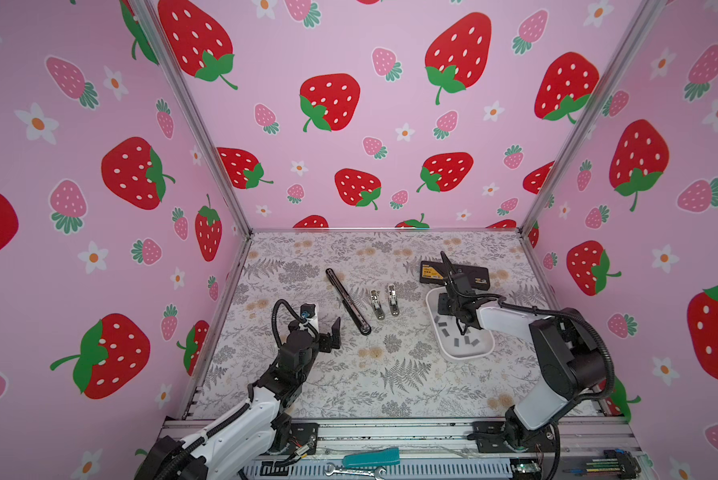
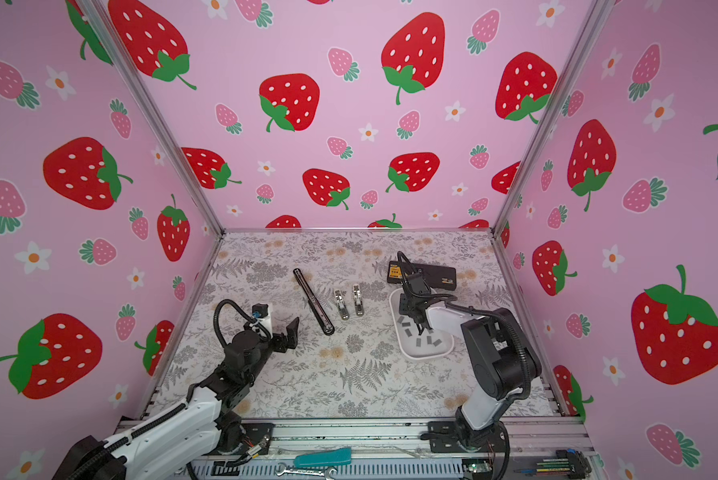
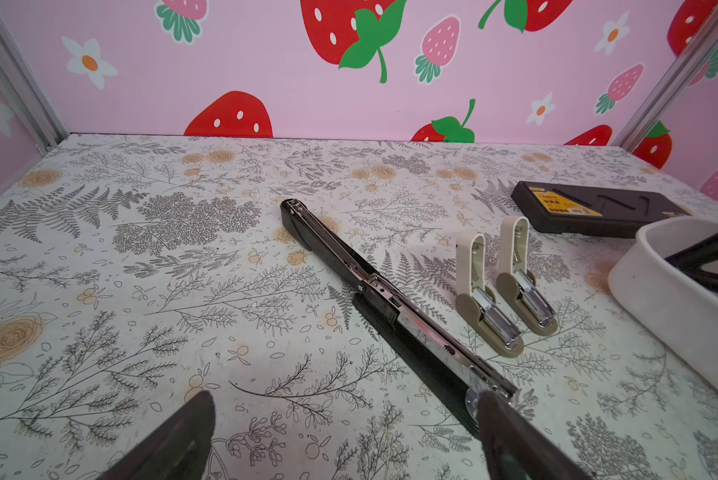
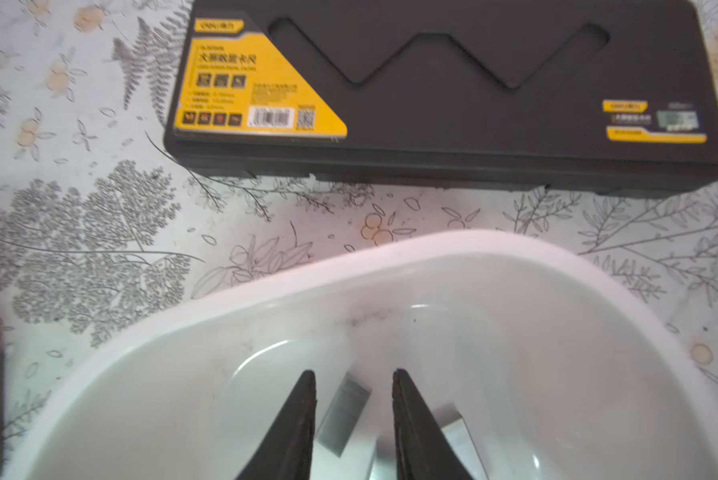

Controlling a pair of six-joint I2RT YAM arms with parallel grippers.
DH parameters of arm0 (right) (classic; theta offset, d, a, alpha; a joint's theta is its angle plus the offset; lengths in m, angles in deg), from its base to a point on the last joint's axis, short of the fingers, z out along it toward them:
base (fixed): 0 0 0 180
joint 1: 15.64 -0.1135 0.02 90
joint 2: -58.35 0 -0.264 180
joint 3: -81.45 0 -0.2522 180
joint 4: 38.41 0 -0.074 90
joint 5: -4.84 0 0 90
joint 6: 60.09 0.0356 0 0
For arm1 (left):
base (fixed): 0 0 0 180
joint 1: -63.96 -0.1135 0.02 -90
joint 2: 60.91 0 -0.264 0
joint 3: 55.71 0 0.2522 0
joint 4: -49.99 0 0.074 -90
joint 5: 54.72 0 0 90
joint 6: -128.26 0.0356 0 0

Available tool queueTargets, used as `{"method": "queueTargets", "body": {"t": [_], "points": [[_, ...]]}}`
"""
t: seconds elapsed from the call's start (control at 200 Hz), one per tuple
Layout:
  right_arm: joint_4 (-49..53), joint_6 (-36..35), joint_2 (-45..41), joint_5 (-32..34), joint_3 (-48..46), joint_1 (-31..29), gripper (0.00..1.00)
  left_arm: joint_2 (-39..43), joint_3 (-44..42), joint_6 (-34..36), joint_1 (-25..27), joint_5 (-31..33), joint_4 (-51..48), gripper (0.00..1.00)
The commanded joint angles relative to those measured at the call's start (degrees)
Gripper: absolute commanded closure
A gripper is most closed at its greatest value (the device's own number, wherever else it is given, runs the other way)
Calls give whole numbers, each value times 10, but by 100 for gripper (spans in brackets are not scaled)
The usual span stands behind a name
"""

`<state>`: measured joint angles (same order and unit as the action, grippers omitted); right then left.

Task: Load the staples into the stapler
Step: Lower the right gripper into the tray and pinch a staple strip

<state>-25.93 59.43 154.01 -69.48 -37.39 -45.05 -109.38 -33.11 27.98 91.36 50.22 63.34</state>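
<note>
Barely begun: the staples (image 1: 457,342) lie in the tray (image 1: 432,311) right of centre, the right gripper (image 4: 353,372) narrow astride one strip, grip unclear, the left gripper (image 3: 345,409) wide and empty, and the open stapler (image 1: 347,301) mid-frame apparently unloaded.

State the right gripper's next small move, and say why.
Probably close on the staple strip. In the right wrist view the right gripper sits low inside the tray. Its jaws are apart with that strip lying between them, not yet gripped.
</note>
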Motion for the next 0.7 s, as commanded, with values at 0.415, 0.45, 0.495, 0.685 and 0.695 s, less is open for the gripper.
{"method": "queueTargets", "body": {"t": [0.415, 0.45, 0.495, 0.685, 0.695], "points": [[-17, 8, 17, -1, -8, -17, 67, 33, -8, 0, 2, 5, 19, 1], [-17, 7, 20, -2, -7, -18, 67, 33, -8, 0, 2, 4, 18, 1], [-17, 9, 21, -3, -6, -19, 67, 33, -8, 0, 2, 4, 19, 1], [-15, 9, 29, -3, 1, -25, 68, 37, -10, 1, 2, 2, 19, 1], [-16, 10, 29, -3, 1, -25, 68, 38, -10, 0, 2, 2, 19, 1]]}}
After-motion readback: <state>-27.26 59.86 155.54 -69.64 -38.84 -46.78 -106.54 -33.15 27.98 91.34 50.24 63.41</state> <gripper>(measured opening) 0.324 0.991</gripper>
